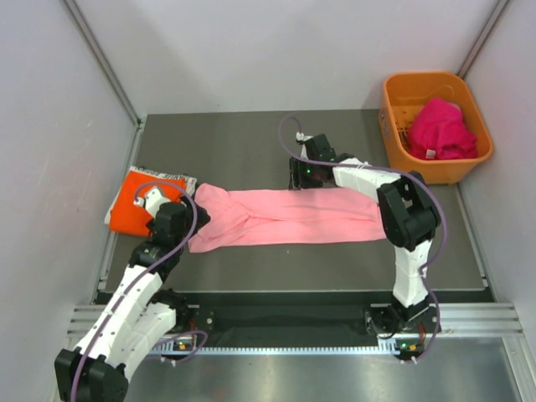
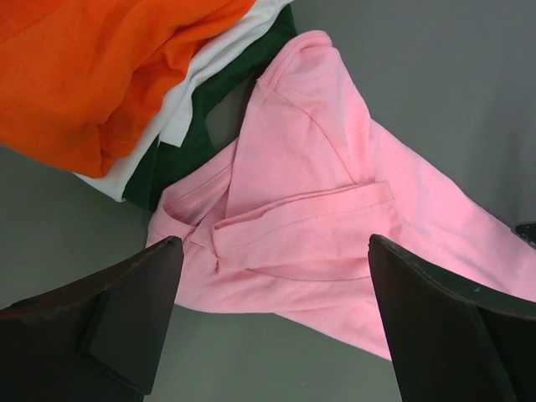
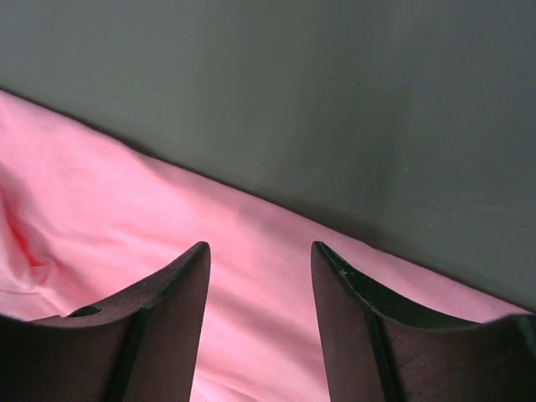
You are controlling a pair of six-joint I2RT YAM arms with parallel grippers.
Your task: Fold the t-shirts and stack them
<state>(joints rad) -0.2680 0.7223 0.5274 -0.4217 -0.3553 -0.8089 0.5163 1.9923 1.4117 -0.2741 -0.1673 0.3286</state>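
Left gripper [image 2: 275, 249] hung wide open and empty, with the light pink t-shirt [image 2: 310, 159] just beneath it. Right gripper [image 3: 260, 251] stood half-parted over the shirt's edge, pinching nothing. The limp, light cloth would probably sag, so the corners seemed best to pinch. Beyond the left gripper lay the orange t-shirt [image 2: 84, 67].
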